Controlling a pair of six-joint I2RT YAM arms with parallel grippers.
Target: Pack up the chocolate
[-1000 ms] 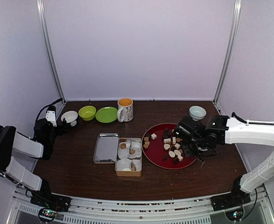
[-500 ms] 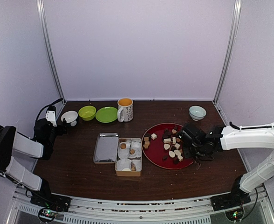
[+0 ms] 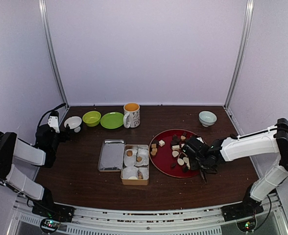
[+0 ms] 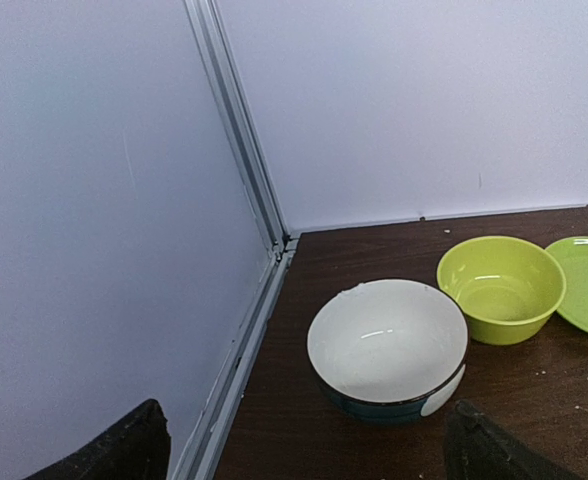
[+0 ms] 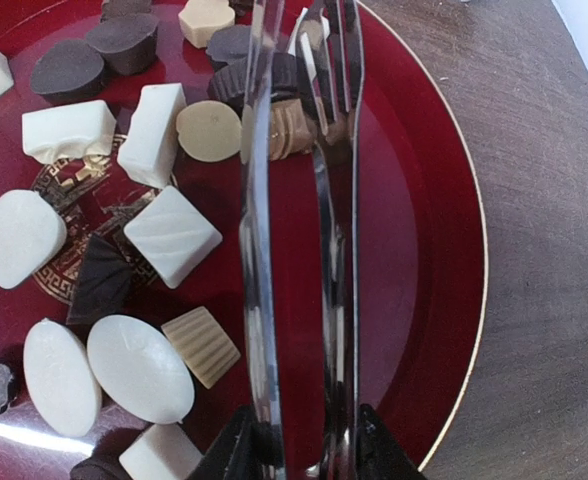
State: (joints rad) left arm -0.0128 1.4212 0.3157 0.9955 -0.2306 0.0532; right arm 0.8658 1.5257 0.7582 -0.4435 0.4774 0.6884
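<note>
Brown, tan and white, the chocolate [image 5: 172, 236] lies loose on the round red gold-rimmed plate [image 5: 414, 260]. In the right wrist view most pieces crowd from 8 to 12 o'clock. 1 ridged tan cup-shaped piece [image 5: 292, 128] sits between the tips of the thin metal tongs [image 5: 259, 260], near 12 o'clock. I cannot tell whether the tips touch it yet.

The right gripper [image 5: 306, 452] is clamped on the tongs' handles, low over the plate. The step in hand looks like pinching that 1 piece. It probably calls for centring it between the tips, squeezing gently so the ridged sides do not slip, and lifting straight up, since dark pieces sit just beside it.

Overhead, the rectangular tin with white paper liners [image 3: 134, 182] stands just beside the plate at its 9 o'clock, and a flat silver lid [image 3: 111, 155] lies at the tin's 9 o'clock.

The left gripper [image 4: 304, 458] has its jaws apart and holds nothing, facing a white bowl [image 4: 386, 340] and a lime-green bowl [image 4: 499, 290].
</note>
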